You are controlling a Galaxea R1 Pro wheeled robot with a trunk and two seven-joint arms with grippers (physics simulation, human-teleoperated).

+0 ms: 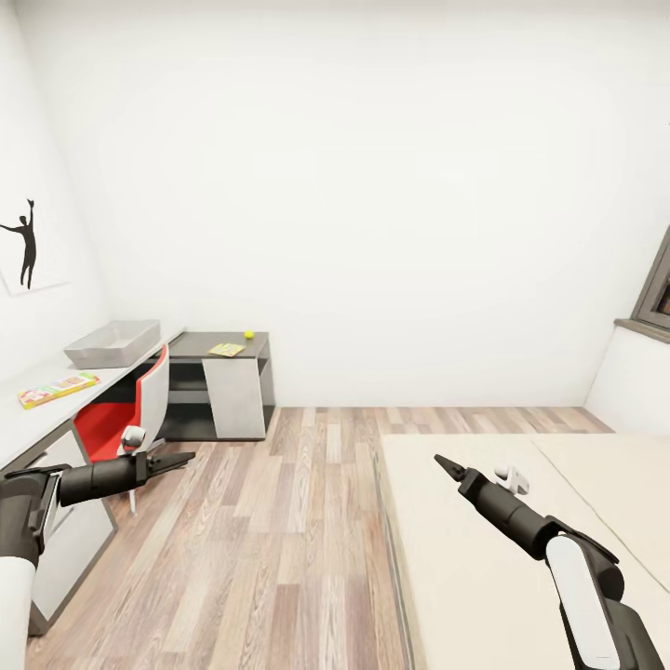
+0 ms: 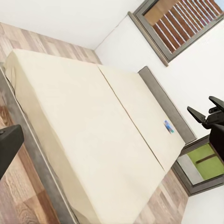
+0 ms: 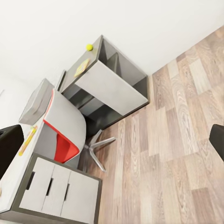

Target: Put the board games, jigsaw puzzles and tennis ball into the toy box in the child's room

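a translucent grey plastic toy box (image 1: 113,342) sits on the long pale grey counter (image 1: 28,409) along the left wall, a long colourful board game (image 1: 58,389) lying near it. on the lower dark grey section rest a small yellow-green tennis ball (image 1: 248,334) and a thin mosaic jigsaw puzzle (image 1: 226,350). a small blue board game (image 2: 169,127) lies on the cream bed (image 2: 93,140). the left hand (image 1: 182,458) and right hand (image 1: 445,464) hang empty, fingers apart.
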